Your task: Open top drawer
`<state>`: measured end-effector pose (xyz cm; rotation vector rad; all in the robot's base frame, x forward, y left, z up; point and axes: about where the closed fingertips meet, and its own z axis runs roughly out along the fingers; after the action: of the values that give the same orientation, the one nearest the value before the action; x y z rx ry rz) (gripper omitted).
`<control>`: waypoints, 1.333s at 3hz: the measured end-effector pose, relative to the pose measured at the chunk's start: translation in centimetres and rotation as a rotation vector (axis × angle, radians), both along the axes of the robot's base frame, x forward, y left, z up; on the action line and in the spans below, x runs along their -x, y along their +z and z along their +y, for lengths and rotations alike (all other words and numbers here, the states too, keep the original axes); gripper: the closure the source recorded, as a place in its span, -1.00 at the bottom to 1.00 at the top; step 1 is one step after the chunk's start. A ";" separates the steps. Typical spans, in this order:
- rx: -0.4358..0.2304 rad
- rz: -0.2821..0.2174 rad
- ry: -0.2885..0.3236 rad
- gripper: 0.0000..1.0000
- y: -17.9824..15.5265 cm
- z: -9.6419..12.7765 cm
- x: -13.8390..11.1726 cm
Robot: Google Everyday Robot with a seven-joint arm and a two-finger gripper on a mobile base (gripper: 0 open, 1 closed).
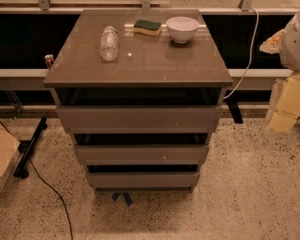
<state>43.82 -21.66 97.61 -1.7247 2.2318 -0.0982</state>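
At the lower left of the frame a cardboard box (0,156) is sitting on the floor, with a black stand leg (30,146) and a black cable (50,189) lying just beside it, all well apart from the cabinet's front. In the middle, the top drawer (139,119) is sitting just under the cabinet top (155,64). Its plain front is showing no handle, and a dark gap is running along its upper edge. It is looking closed, so the task is looking not yet begun. On the top a clear plastic bottle (109,43) is lying on its side, a green and yellow sponge (147,27) is resting toward the back, and a white bowl (182,29) is standing just right of it. At the right edge the gripper (289,101) is hanging beside the cabinet, apart from the drawer. It is released.

The step in hand, I judge, is the reach. The gripper is needing to travel left, catch the front's upper edge through that gap (there is no other purchase), then pull straight toward the bottom of the frame. Staying under the overhang is keeping it off the bottle and bowl. The terrazzo floor (250,184) in front is lying open for the drawer's travel. The white cable (247,49) is hanging near the cabinet's right corner and is worth avoiding.
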 end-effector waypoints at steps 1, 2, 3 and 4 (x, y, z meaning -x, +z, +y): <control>-0.011 -0.017 0.001 -1.00 0.0 0.2 -0.2; -0.048 -0.047 0.004 -1.00 -1.2 0.9 -0.7; -0.075 -0.057 -0.001 -1.00 -3.6 1.6 -1.6; -0.105 -0.063 -0.014 -1.00 -6.1 2.1 -2.9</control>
<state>46.68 -19.59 91.47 -1.6296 2.1642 -0.0372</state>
